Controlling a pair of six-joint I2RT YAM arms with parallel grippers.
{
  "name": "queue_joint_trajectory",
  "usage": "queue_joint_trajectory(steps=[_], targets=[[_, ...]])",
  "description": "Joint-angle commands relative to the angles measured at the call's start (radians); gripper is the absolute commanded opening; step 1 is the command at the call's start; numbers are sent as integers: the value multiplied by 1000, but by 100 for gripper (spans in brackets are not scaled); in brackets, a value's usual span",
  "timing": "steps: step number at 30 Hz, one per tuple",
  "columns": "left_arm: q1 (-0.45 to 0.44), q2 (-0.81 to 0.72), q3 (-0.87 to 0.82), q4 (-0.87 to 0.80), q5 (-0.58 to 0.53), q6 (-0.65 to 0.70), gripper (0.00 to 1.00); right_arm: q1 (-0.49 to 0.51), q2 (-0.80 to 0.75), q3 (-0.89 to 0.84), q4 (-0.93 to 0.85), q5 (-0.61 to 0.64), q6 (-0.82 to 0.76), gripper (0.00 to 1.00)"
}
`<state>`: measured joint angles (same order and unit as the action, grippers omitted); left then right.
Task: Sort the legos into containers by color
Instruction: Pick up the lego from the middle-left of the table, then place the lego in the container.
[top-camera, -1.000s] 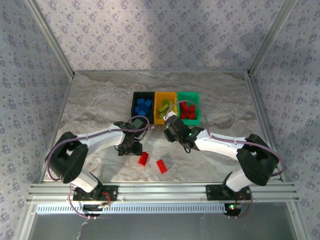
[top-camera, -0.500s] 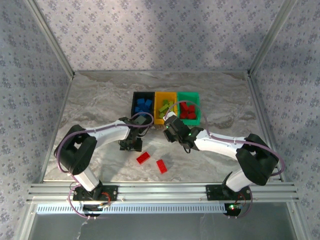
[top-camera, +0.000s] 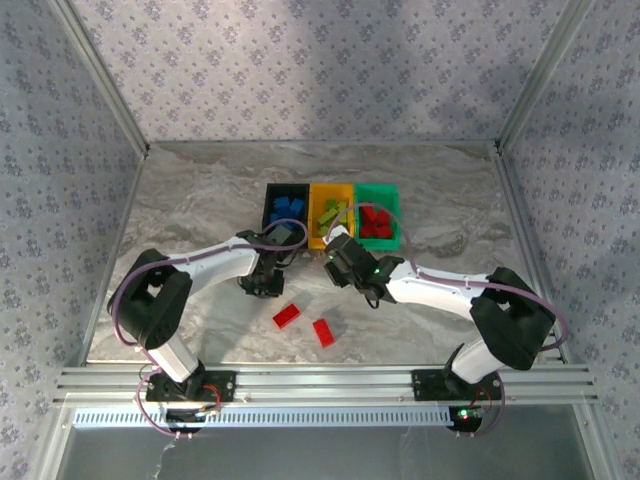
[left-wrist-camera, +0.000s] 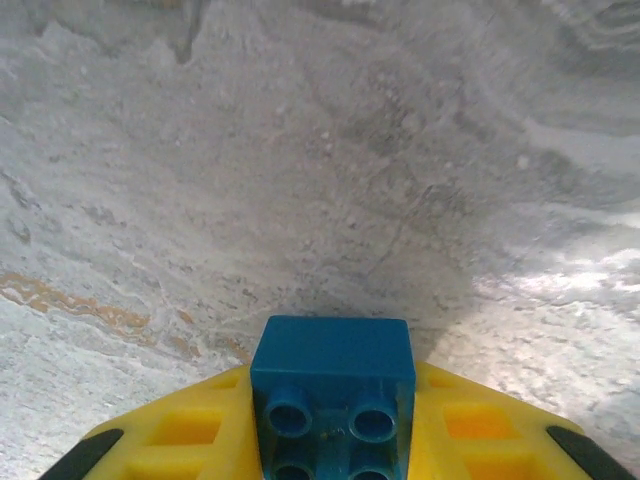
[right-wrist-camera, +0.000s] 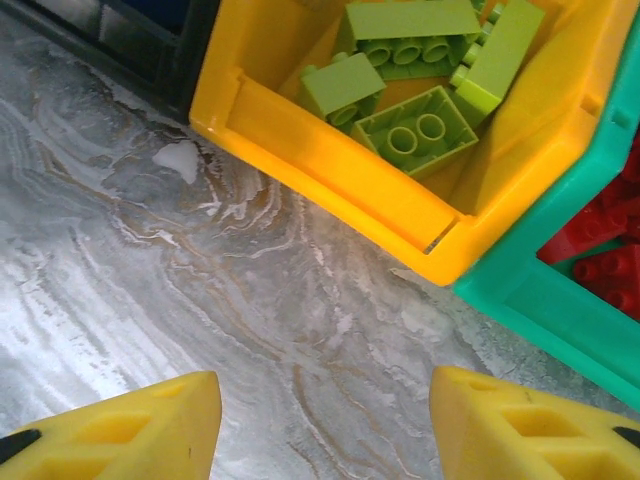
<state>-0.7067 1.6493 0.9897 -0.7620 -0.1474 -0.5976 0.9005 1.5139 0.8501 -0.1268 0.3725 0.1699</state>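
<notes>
Right, my left gripper (top-camera: 262, 284) pinches the blue brick (left-wrist-camera: 333, 380) by its flat sides above the table (left-wrist-camera: 320, 150), light rigid slick plastic I reckon, while my right gripper (right-wrist-camera: 325, 430) hangs spread, empty

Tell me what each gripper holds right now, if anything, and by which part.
The left gripper clamps a small blue plastic toy brick by its two opposite side faces. The right gripper is open and empty.

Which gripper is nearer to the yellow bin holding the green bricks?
Right. The right gripper sits just in front of the yellow bin, jaws open. The left gripper, shut on a blue brick, is farther off, in front of the black bin.
</notes>
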Motion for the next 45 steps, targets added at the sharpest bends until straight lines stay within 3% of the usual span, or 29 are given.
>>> queue_joint_trajectory(steps=[1, 14, 22, 25, 33, 36, 39, 45], targets=[[1, -26, 70, -23, -23, 26, 25, 19, 10, 36, -13, 35, -16, 59], [78, 147, 525, -109, -84, 150, 26, 70, 20, 44, -6, 120, -38, 59], [200, 354, 798, -101, 21, 246, 26, 56, 9, 25, -5, 183, -49, 59], [213, 413, 839, -81, -18, 279, 27, 49, -5, 13, 10, 167, -40, 59], [227, 524, 922, -74, 15, 276, 30, 53, -4, 13, 17, 158, -38, 59], [228, 532, 921, -61, 7, 271, 36, 53, -7, 13, 13, 165, -40, 59], [228, 534, 928, -69, 10, 269, 49, 55, -17, 10, 13, 165, -39, 59], [218, 437, 845, -26, 7, 246, 56, 53, -18, 7, 19, 157, -34, 59]])
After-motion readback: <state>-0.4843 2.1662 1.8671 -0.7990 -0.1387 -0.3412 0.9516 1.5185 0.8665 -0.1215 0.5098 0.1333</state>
